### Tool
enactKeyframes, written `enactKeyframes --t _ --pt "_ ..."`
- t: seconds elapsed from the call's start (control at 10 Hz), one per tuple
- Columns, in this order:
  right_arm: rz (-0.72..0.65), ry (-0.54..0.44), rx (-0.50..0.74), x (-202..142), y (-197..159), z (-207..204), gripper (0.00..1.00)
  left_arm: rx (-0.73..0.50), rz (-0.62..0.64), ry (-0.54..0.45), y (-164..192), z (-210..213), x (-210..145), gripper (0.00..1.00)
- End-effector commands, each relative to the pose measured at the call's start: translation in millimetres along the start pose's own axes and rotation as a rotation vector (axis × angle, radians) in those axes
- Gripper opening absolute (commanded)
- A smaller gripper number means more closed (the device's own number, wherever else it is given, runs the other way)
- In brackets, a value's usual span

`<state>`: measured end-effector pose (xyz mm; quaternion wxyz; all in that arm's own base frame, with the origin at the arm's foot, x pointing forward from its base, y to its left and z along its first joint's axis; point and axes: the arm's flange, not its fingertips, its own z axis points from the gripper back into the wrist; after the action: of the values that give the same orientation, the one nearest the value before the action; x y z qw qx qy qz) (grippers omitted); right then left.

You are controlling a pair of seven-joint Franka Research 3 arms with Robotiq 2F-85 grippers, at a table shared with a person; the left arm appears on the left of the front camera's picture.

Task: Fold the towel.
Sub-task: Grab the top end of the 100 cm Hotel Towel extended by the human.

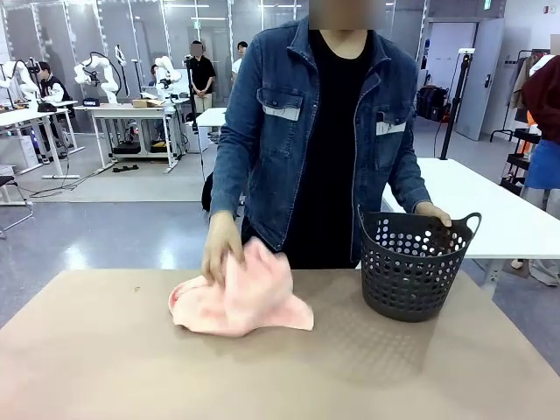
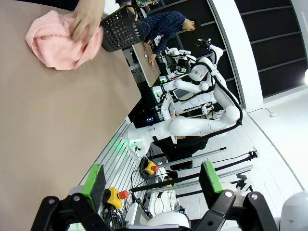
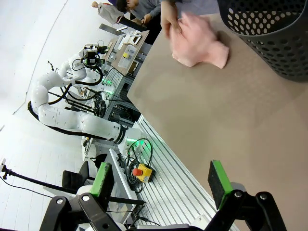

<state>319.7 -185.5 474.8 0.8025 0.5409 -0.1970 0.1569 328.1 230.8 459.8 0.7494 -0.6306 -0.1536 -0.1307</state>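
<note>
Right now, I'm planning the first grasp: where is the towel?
In the front view the towel lies bunched on the far half of the table, left of centre, under the person's hand; the dark perforated basket stands apart to its right.

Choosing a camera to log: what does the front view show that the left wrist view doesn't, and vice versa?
Front, not left wrist: the person's second hand on the rim of the dark perforated plastic basket. Left wrist, not front: the left gripper, open. Both: the salmon-pink cloth towel on the brown table, under the person's other hand, beside the basket.
</note>
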Motion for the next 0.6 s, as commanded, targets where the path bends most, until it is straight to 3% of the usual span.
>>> enactKeyframes --t 0.0,0.5 --pt "0.023 -0.011 0.012 0.9 0.1 -0.1 1.0 -0.011 -0.007 0.009 -2.4 -0.1 -2.3 1.0" --pt "0.023 -0.011 0.012 0.9 0.1 -0.1 1.0 -0.011 -0.007 0.009 -2.4 -0.1 -2.3 1.0"
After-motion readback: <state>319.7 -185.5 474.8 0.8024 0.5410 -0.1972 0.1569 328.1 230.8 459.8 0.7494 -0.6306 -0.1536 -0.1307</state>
